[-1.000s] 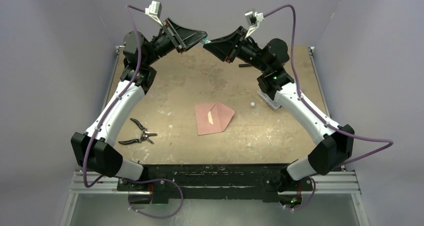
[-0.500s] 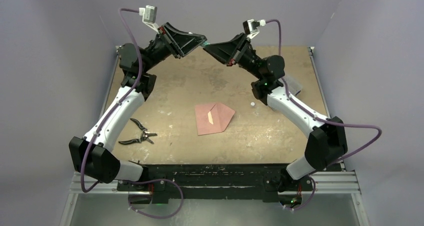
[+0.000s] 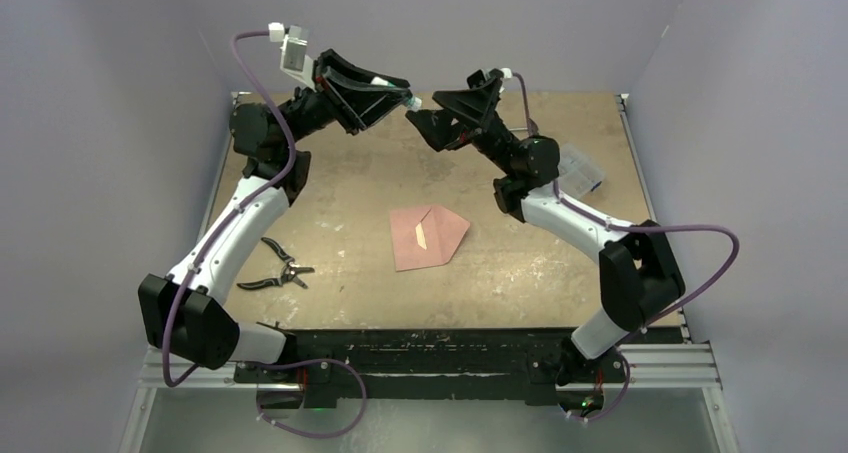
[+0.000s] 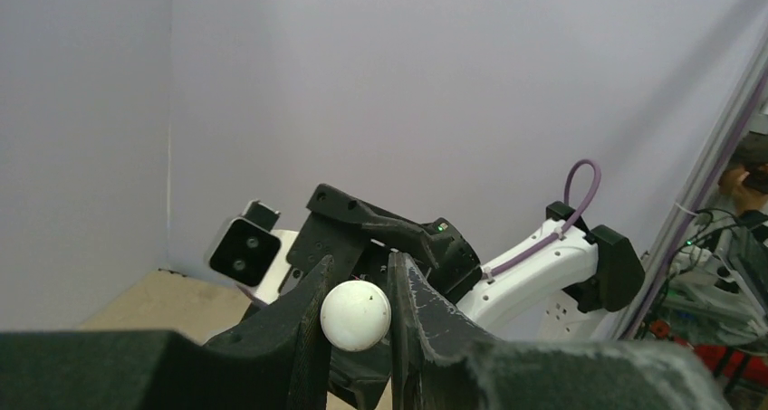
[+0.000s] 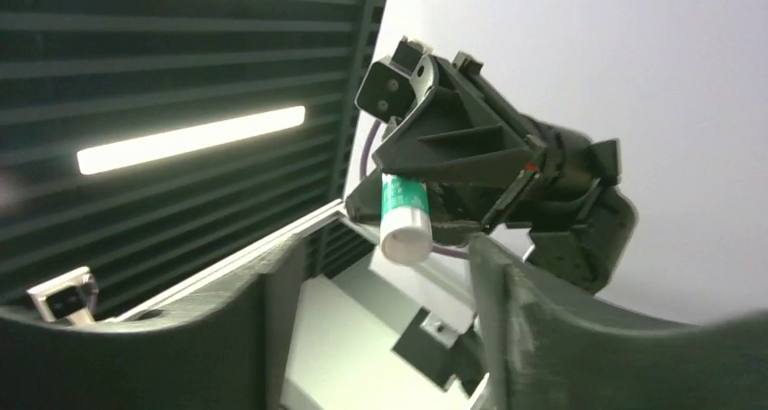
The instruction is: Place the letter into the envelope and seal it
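Envelope (image 3: 420, 241) lies flat mid-table, long axis left-right, open flap pointing right. A small cream piece, maybe the letter, stands out on it. Pliers (image 3: 275, 269) near left, well apart. Both arms are raised over the far side. Left gripper (image 4: 357, 279) clamped on glue stick (image 5: 404, 213). Right gripper (image 5: 389, 328) jaws apart, just beside it. Stick's green label unreadable.

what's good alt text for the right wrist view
The left tool holds a green-and-white cylindrical glue stick, white end toward the camera, seen between the open black fingers of the right tool. A bright light strip glows in the background.
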Robot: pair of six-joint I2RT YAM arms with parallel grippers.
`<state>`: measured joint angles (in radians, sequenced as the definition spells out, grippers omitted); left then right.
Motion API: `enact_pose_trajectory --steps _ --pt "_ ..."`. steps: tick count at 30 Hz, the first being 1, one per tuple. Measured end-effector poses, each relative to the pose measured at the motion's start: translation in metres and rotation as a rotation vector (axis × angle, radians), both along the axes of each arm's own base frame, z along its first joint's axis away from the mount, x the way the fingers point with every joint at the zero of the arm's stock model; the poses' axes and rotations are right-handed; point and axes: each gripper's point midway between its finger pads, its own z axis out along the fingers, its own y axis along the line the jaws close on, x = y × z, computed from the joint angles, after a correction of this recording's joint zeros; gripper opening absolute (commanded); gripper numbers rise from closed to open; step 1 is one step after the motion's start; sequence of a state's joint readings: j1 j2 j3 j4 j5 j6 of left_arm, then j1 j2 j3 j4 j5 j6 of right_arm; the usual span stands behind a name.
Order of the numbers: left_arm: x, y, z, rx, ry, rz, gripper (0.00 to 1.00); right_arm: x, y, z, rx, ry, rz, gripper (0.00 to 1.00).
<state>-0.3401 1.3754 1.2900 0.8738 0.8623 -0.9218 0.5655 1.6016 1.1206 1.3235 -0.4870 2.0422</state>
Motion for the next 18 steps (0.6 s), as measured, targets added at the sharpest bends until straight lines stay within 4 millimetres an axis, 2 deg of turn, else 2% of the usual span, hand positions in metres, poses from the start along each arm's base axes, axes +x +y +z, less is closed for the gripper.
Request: enact_pose_trajectory --steps 4,8,14,18 --pt "0.012 0.009 0.014 -0.037 0.027 0.076 0.00 0.010 -0.005 -0.005 -0.060 -0.050 -0.084 0.86" --pt "0.025 0.014 0.021 -0.079 0.140 0.115 0.00 0.015 -0.002 -0.011 -0.203 -0.211 -0.272 0.88" --pt "0.039 0.006 0.009 -0.107 0.333 0.033 0.00 0.011 -0.007 -0.003 -0.386 -0.546 -0.552 0.84" --pt "0.034 -0.001 -0.004 -0.062 0.289 -0.023 0.00 0.015 -0.010 -0.007 -0.501 -0.705 -0.670 0.82"
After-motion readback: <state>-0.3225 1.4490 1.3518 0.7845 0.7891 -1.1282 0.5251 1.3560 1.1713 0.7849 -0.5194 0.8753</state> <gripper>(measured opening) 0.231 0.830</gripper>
